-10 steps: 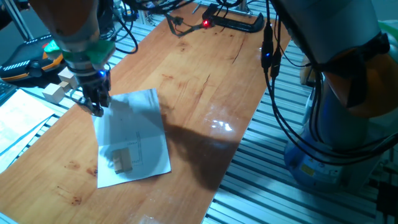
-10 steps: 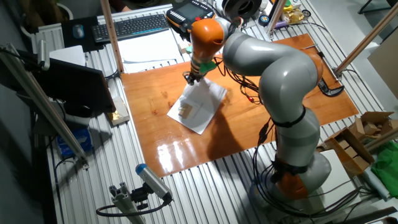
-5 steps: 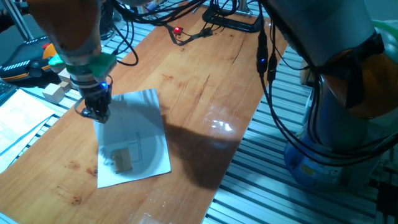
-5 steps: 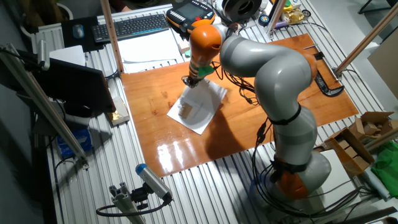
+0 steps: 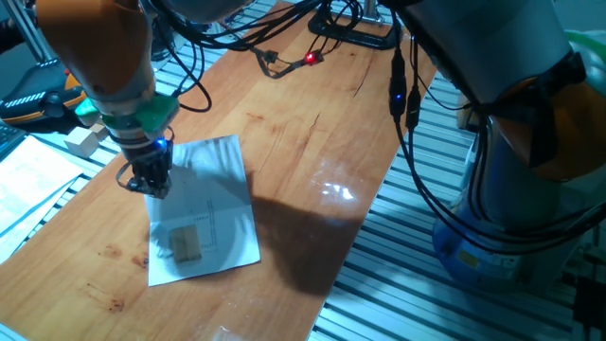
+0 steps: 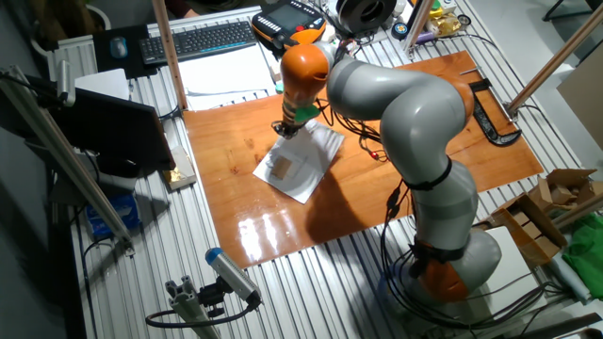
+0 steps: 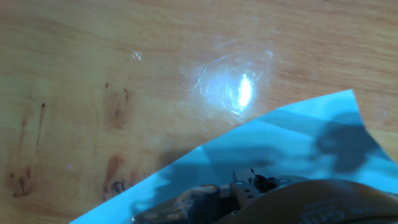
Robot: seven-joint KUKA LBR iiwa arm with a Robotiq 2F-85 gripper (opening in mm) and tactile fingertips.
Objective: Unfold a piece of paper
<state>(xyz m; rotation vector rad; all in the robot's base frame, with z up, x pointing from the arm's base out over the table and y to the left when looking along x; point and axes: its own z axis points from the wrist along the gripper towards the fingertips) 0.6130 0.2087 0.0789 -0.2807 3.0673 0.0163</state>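
The piece of paper (image 5: pixel 213 213) lies spread on the wooden table (image 5: pixel 312 123), white, with a middle crease and a small tan block picture (image 5: pixel 187 243) on its near half. My gripper (image 5: pixel 151 182) points down at the paper's left edge, close to the crease, its fingers together; they do not pinch the sheet. In the other fixed view the gripper (image 6: pixel 285 132) stands over the paper's (image 6: pixel 301 165) far corner. The hand view shows the paper (image 7: pixel 298 143), tinted blue, with its edge running diagonally over the wood; the fingertips show at the bottom, over the paper.
Wooden blocks (image 5: pixel 83 138), an orange-black pendant (image 5: pixel 38 95) and white printed sheets (image 5: pixel 28 185) lie off the table's left side. A black clamp (image 5: pixel 365 33) and cables with a red light (image 5: pixel 312 59) are at the far end. The arm's base (image 5: pixel 530 189) stands right.
My gripper has moved a little along the paper's left edge toward the near side. The paper lies as before. The red-lit cable at the far end has shifted.
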